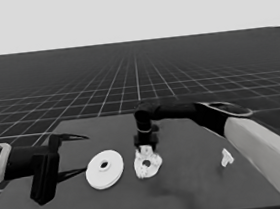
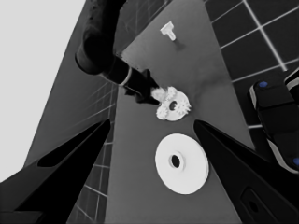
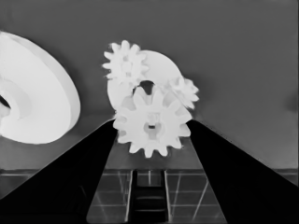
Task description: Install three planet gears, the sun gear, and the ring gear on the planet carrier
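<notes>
Planet gears, small white toothed wheels, crowd the smaller round part, a white flat disc with a wide dark hole near the table's middle: two sit on it, and a third stands between the right gripper's long black fingers, which close on its sides. From the head camera the held gear shows in part below that gripper, over the disc's far edge. Just left lies the larger round part, a thick white disc, cut off in the right wrist view. The left gripper waits spread wide at the table's left end. A thin white piece lies well apart on the right.
</notes>
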Robot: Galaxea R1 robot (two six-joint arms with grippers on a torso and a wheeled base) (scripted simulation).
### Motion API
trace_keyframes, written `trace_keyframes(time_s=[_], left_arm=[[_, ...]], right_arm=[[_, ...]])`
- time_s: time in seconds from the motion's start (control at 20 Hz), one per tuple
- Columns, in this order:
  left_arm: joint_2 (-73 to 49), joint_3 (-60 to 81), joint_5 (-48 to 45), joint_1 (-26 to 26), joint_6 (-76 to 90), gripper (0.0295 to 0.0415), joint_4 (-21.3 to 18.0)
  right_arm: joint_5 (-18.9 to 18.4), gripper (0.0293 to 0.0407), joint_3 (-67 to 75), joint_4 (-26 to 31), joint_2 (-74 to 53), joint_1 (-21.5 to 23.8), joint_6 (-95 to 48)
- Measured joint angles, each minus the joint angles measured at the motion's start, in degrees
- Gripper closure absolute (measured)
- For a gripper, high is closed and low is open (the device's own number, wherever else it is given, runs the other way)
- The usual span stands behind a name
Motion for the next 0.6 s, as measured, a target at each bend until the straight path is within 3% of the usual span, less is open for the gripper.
trace_keyframes(time_s=[0.2, 0.35, 0.6], left_arm=[[0.0, 0.0, 0.0, 0.0, 0.0, 0.0326, 0.0], [0.0, 0.0, 0.0, 0.0, 0.0, 0.0326, 0.0], [0.0, 0.0, 0.0, 0.0, 0.0, 0.0326, 0.0]], right_arm=[[0.0, 0.0387, -1.6, 0.0, 1.4, 0.0, -0.1], [1.7, 0.0387, -4.8, -5.3, 2.3, -5.6, -2.0], [2.2, 0.0387, -5.9, -6.5, 2.6, -6.9, -2.6]])
